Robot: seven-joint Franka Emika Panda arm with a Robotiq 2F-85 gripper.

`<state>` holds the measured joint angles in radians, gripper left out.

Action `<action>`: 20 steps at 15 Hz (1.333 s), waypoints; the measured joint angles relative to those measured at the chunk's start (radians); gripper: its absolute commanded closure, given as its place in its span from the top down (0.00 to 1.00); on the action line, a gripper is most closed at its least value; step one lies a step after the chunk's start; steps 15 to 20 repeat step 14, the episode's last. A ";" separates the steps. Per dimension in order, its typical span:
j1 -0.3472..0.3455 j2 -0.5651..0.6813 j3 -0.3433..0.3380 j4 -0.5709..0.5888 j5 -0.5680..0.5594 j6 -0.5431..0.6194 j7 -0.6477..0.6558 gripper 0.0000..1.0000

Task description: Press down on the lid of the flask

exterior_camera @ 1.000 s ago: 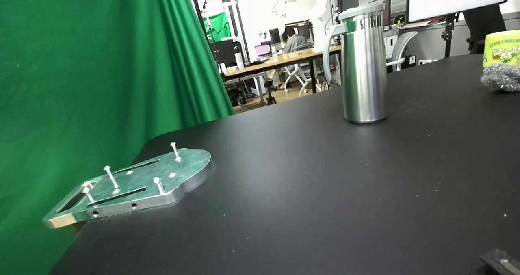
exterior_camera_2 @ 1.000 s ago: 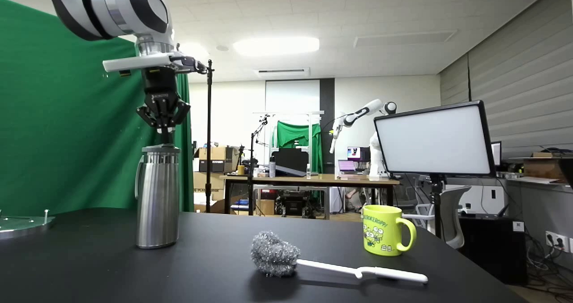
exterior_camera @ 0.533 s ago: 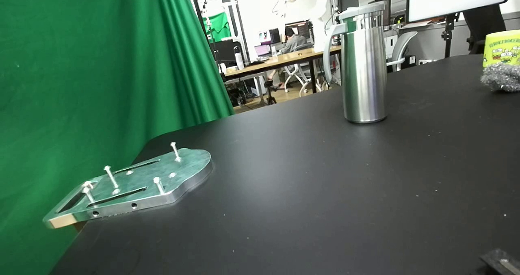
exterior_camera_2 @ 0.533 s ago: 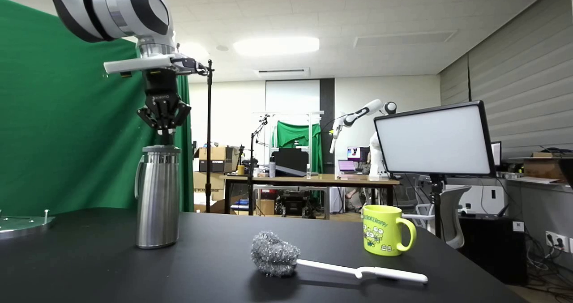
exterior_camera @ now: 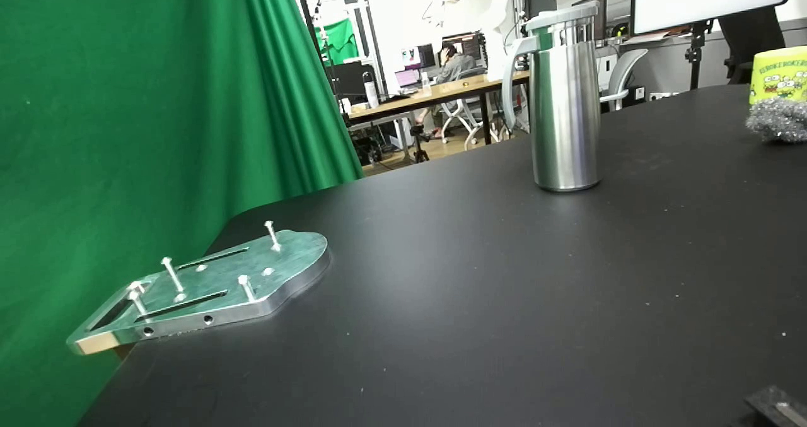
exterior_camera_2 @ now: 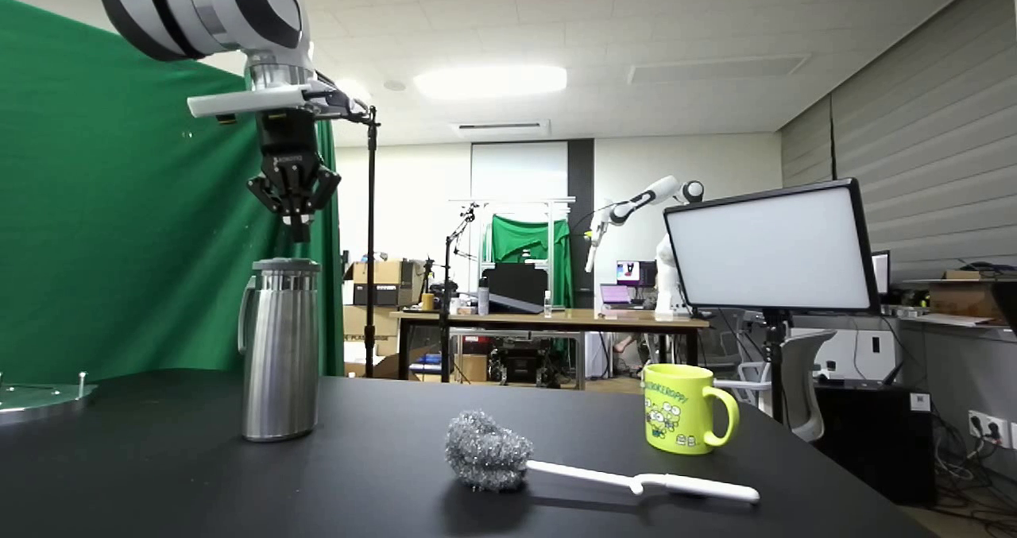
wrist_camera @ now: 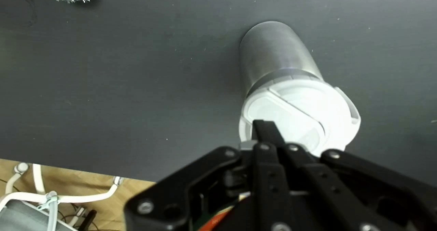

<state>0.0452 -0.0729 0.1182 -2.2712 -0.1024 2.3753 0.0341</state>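
The gripper (exterior_camera_2: 300,231), fingers (wrist_camera: 268,132) together, hangs just above the lid (exterior_camera_2: 286,265) without touching it, so a press would likely run straight down the long axis of the flask (exterior_camera_2: 280,359), upright on the table (exterior_camera_2: 381,450).

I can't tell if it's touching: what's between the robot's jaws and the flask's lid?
Only air: in an exterior view, the closed jaws hang above the lid, and the green curtain shows through the gap.

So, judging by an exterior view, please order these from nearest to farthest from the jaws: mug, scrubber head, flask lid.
1. Flask lid: just below the jaws.
2. Scrubber head: lower, picture-right.
3. Mug: farther picture-right.
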 measured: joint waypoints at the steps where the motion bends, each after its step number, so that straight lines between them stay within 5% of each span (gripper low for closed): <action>1: 0.000 -0.015 -0.001 0.004 0.005 -0.001 0.000 0.00; 2: 0.000 -0.033 -0.002 0.005 0.006 -0.003 0.000 0.26; 3: 0.000 -0.053 -0.005 0.005 0.006 -0.008 0.000 0.27; 9: -0.005 -0.163 -0.032 -0.037 0.004 -0.055 -0.019 0.67; 10: -0.009 -0.177 -0.039 -0.057 0.002 -0.059 -0.023 0.48; 13: -0.024 -0.209 -0.053 -0.107 -0.013 -0.064 -0.029 0.67; 20: -0.026 -0.215 -0.053 -0.113 -0.014 -0.064 -0.030 0.68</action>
